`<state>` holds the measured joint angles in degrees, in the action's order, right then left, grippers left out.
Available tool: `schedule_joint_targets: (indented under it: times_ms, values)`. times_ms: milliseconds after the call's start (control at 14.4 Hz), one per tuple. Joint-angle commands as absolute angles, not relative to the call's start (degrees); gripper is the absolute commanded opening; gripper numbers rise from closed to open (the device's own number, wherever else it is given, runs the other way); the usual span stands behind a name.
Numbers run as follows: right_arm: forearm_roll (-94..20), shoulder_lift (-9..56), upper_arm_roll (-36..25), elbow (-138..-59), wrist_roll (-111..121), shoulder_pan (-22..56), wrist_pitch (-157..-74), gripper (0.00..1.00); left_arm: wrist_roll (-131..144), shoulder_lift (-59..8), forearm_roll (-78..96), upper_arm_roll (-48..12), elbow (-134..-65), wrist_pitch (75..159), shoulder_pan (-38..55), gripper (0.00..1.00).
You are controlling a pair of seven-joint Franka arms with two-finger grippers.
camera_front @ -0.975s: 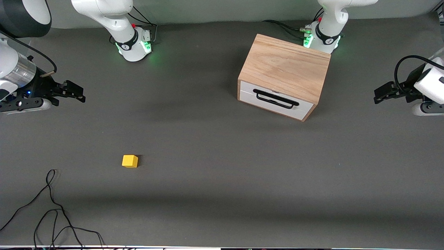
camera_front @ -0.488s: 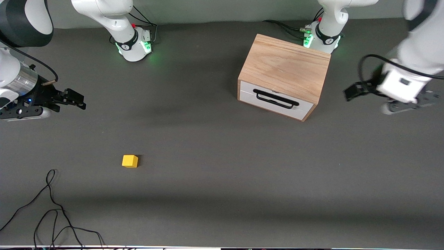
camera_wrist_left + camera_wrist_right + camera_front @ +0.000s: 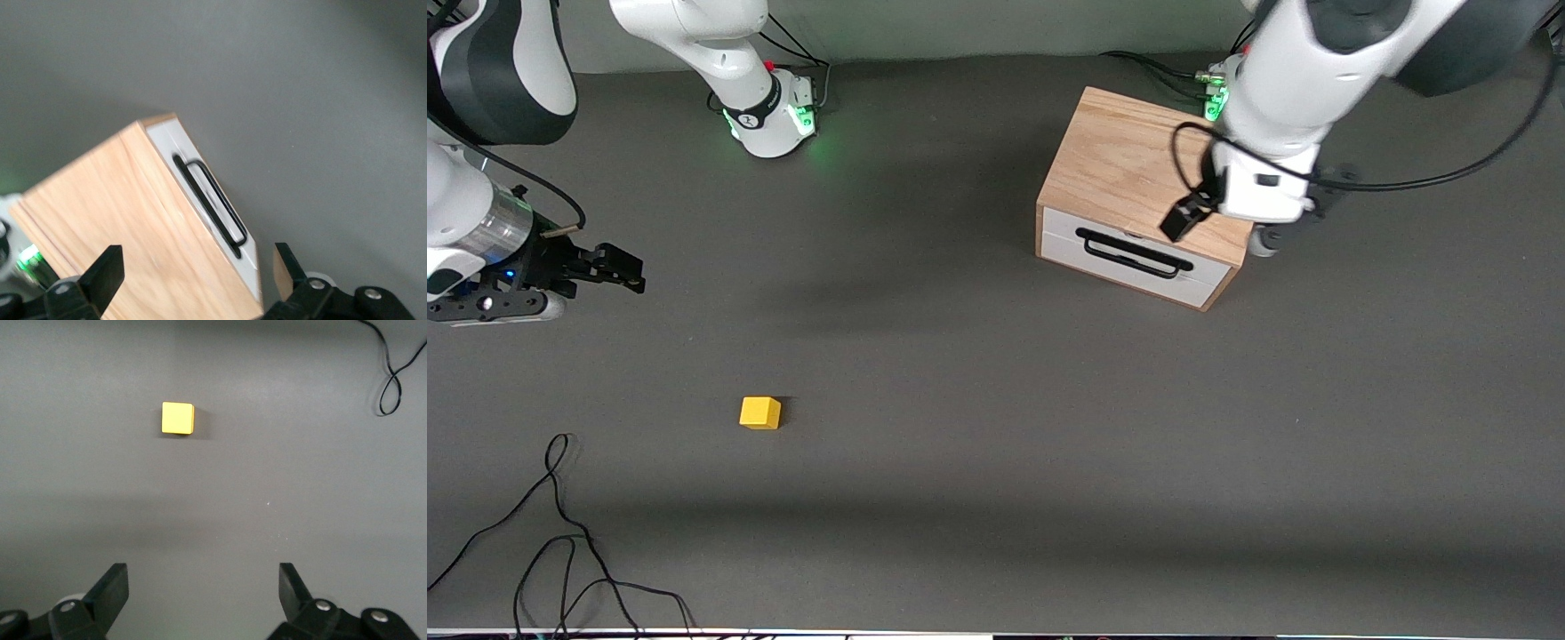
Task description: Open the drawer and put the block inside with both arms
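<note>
The drawer (image 3: 1134,258) is shut flush in its oak-coloured cabinet (image 3: 1156,169), which sits toward the left arm's end of the table with its white front angled at the front camera. The left gripper (image 3: 1183,218) hangs over the cabinet's front top edge, still high above the black bar handle (image 3: 1134,253), and the left wrist view shows its fingers (image 3: 103,270) spread wide with nothing between them. That handle is the place to take hold: a thin rigid bar standing off the panel, so one finger should slip into the gap and the other close on the outside, ideally near the middle so the pull runs straight. The cabinet looks like a light box, so I judge it may slide along the table instead of the drawer gliding out. Toward the right arm's end, the block (image 3: 760,412) lies alone on the grey table (image 3: 996,498), nearer the front camera than the cabinet and well apart from it. It is a small hard cube with flat, probably smooth faces; pinching two parallel sides squarely from above should hold it, while a corner grip could twist it loose. The right gripper (image 3: 618,267) hovers over bare table, its fingers (image 3: 110,590) also spread and empty, the block showing clearly in the right wrist view (image 3: 177,418). A loose black cable (image 3: 560,533) lies near the front edge.
</note>
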<state>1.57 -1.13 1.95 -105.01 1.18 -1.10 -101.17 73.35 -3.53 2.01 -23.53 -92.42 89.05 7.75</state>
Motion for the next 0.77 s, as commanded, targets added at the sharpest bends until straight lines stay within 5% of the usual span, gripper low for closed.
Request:
schedule_joint_targets:
  times_ms: [0,488,697]
  values:
    - [0.88,0.62,2.37,-103.53,1.76,-0.88,-101.6,1.0,84.17,-5.27,2.55,-23.47,-92.11,89.04,10.8,1.0]
    - [0.62,3.95,2.37,-103.8,1.41,-0.7,-104.85,1.0,100.55,-8.25,4.48,-23.91,-92.37,86.22,13.54,1.0]
    - [0.62,5.88,2.37,-103.8,1.41,0.34,-106.61,1.0,100.46,-15.17,3.35,-23.56,-92.72,90.51,12.75,1.0]
